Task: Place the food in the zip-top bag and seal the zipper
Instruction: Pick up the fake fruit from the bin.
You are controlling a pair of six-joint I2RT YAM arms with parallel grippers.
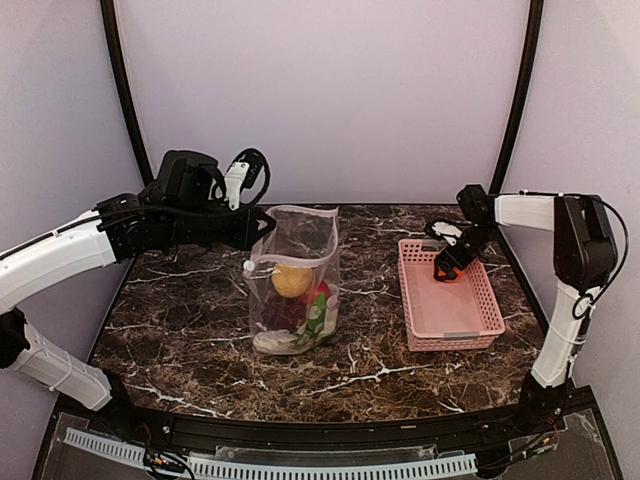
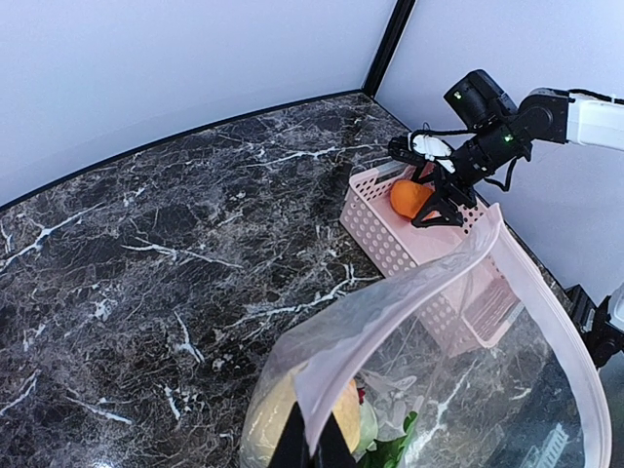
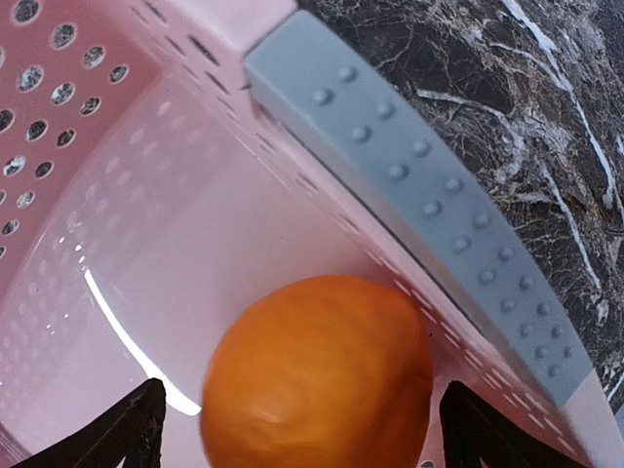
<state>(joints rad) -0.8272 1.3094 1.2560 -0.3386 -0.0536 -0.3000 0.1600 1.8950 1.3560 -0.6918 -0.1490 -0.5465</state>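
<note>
The clear zip-top bag (image 1: 296, 262) stands upright mid-table with its mouth open. My left gripper (image 2: 312, 445) is shut on the bag's mouth edge, pinching the whitish-pink zipper (image 2: 419, 283) strip and holding it up. Inside the bag lie a yellow piece (image 1: 292, 281), a red piece (image 1: 322, 295), a dark maroon piece (image 1: 284, 312) and a white piece (image 1: 272, 343). The orange (image 3: 317, 375) sits at the back end of the pink basket (image 1: 452, 322). My right gripper (image 3: 307, 421) is open, lowered into the basket, one finger on each side of the orange, not touching it.
The pink lattice basket (image 2: 380, 229) stands on the right part of the marble table, close to the bag's right side. Its grey dotted rim (image 3: 419, 185) runs just beside the orange. Walls enclose the back and both sides.
</note>
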